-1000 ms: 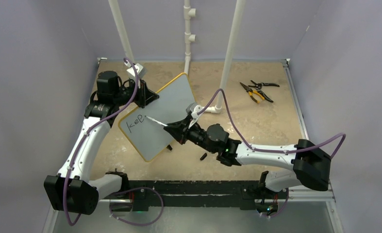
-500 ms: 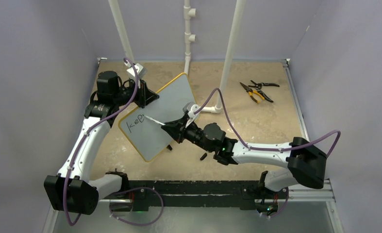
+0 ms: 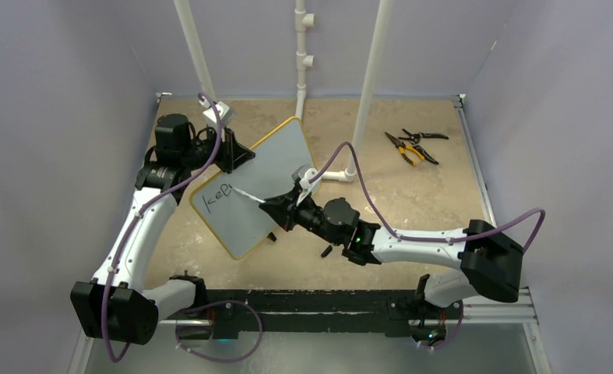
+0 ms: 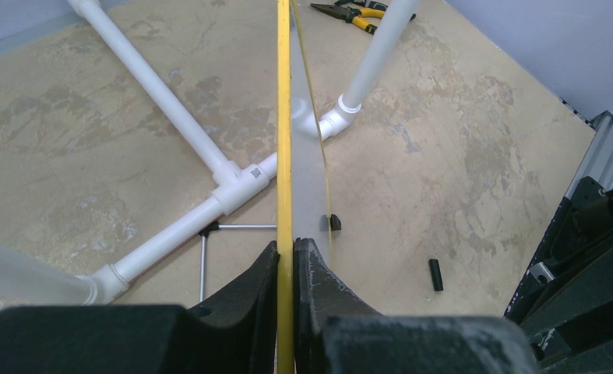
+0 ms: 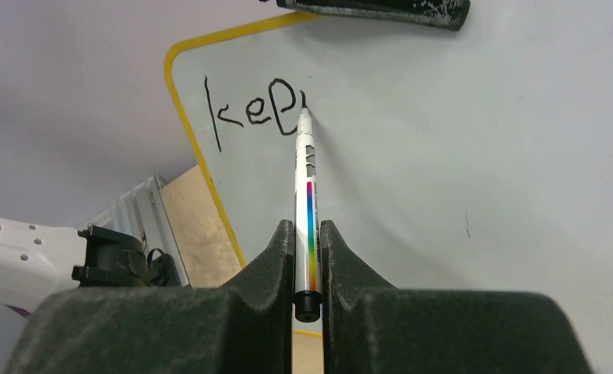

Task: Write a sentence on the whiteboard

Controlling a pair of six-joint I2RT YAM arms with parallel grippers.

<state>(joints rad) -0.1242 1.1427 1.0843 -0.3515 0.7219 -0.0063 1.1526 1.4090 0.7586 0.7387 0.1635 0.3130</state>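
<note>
The whiteboard [image 3: 265, 175], pale grey with a yellow frame, stands tilted on the table. My left gripper [image 3: 237, 153] is shut on its upper left edge. In the left wrist view the frame [image 4: 285, 117] runs edge-on between the shut fingers of that gripper [image 4: 286, 245]. My right gripper [image 3: 276, 209] is shut on a white marker [image 3: 247, 194] with a rainbow stripe. In the right wrist view the marker [image 5: 307, 195] sits between the jaws of that gripper [image 5: 308, 227], its tip touching the whiteboard [image 5: 459, 156]. The sentence [image 5: 256, 113] reads "kee" plus a started stroke; it also shows in the top view [image 3: 219, 195].
A black marker cap [image 3: 326, 251] lies on the table under the right arm and shows in the left wrist view [image 4: 435, 274]. Pliers [image 3: 412, 146] lie at the back right. White PVC pipes [image 3: 369, 86] rise behind the board, with a floor joint [image 4: 237, 175].
My right gripper has moved a little left toward the board with the marker, and the tip has shifted along the written line. The left arm and the board have not moved.
</note>
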